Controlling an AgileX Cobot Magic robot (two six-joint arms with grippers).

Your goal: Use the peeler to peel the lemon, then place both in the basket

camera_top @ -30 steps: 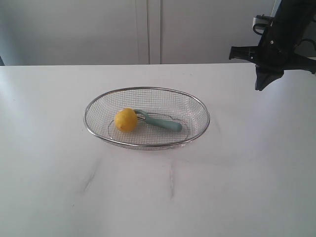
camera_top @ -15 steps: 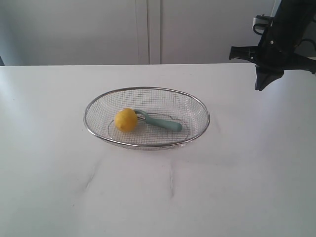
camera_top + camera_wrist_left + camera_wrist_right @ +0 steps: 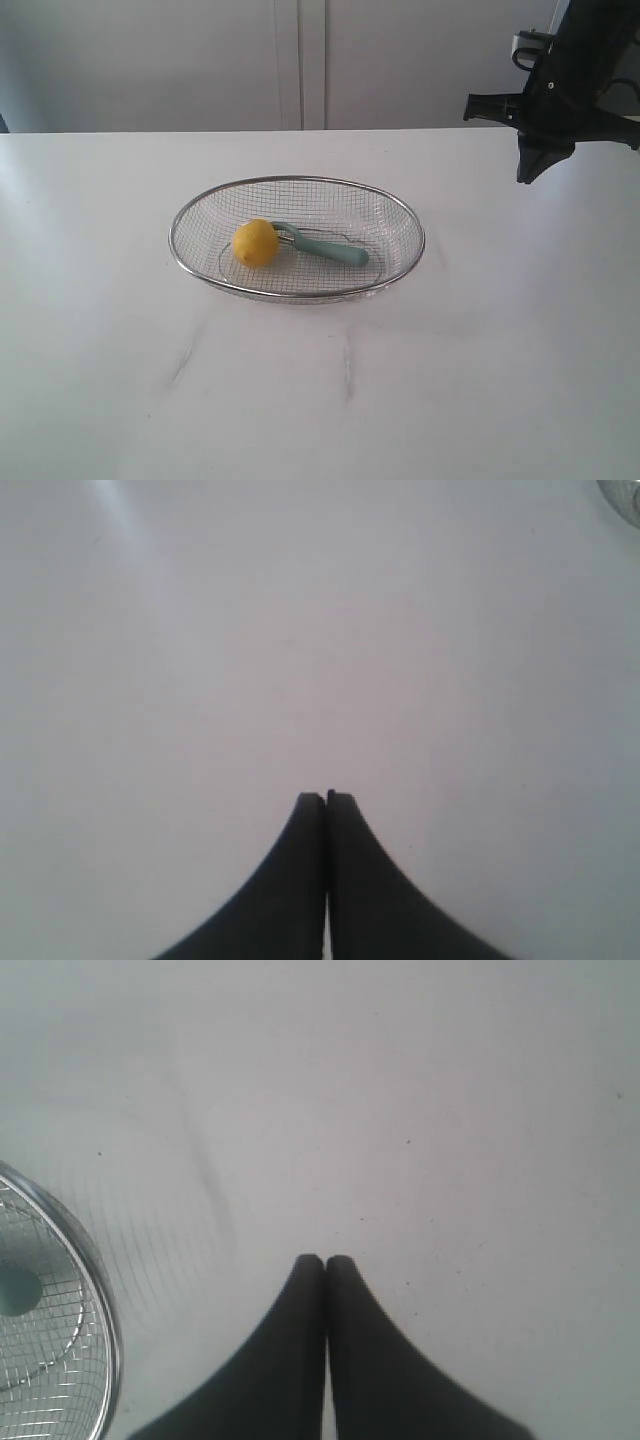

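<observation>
The yellow lemon [image 3: 255, 243] lies in the left half of the silver wire basket [image 3: 297, 182] in the exterior view. Beside it in the basket lies the teal-handled peeler [image 3: 332, 249], its head touching the lemon. My right gripper [image 3: 530, 170] hangs shut and empty high at the right, well away from the basket. In the right wrist view the right gripper [image 3: 325, 1260] is over bare table, with the basket's rim [image 3: 100, 1290] and the peeler's teal handle end [image 3: 18, 1288] at the edge. My left gripper [image 3: 324, 797] is shut over bare table; the exterior view does not show it.
The white table [image 3: 320, 400] spreads around the basket, with faint grey scuffs [image 3: 347, 365] in front of it. A pale wall with a panel seam [image 3: 301, 60] stands behind. A bit of the basket rim [image 3: 622, 500] shows in the left wrist view's corner.
</observation>
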